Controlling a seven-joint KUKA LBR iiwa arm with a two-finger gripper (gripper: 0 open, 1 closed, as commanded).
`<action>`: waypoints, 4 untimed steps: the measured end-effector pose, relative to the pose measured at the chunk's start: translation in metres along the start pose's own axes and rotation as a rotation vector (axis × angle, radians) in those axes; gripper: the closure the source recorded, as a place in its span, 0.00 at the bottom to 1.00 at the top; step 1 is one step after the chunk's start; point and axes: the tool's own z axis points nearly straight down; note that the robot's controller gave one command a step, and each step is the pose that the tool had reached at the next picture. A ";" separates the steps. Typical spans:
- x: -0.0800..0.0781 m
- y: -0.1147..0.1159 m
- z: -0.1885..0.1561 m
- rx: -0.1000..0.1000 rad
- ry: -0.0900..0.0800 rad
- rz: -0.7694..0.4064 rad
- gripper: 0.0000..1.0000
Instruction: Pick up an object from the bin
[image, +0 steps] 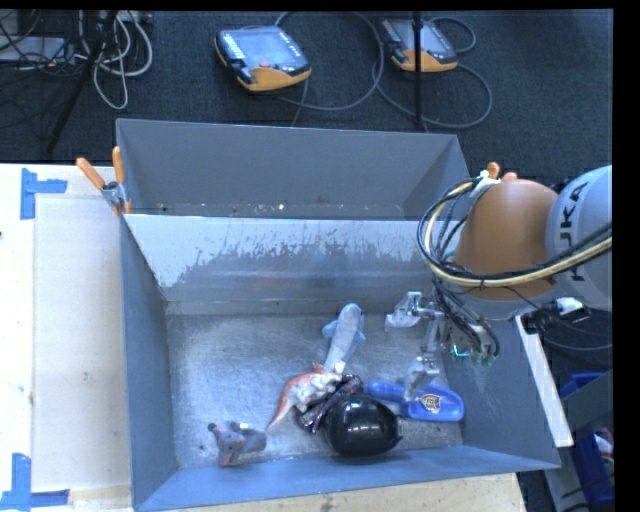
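End effector (415, 347) hangs spread wide and empty, one fingertip over the flat blue thing (442, 405).

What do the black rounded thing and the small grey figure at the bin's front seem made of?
Black rounded thing: probably hard glossy plastic, judging by the bright highlights on it. Small grey figure: likely matte rubber or soft plastic, moulded and without shine; the look leaves it open.

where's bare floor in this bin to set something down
The left part of the bin floor is bare behind the small grey toy at the front. Crowded: the front middle heap around the black rounded object and blue piece, by the hand.
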 end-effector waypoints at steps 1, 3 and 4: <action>-0.002 0.000 -0.004 0.001 -0.007 -0.002 0.00; 0.067 0.040 0.058 0.009 -0.021 -0.380 1.00; 0.067 0.021 -0.039 0.002 -0.008 -0.400 1.00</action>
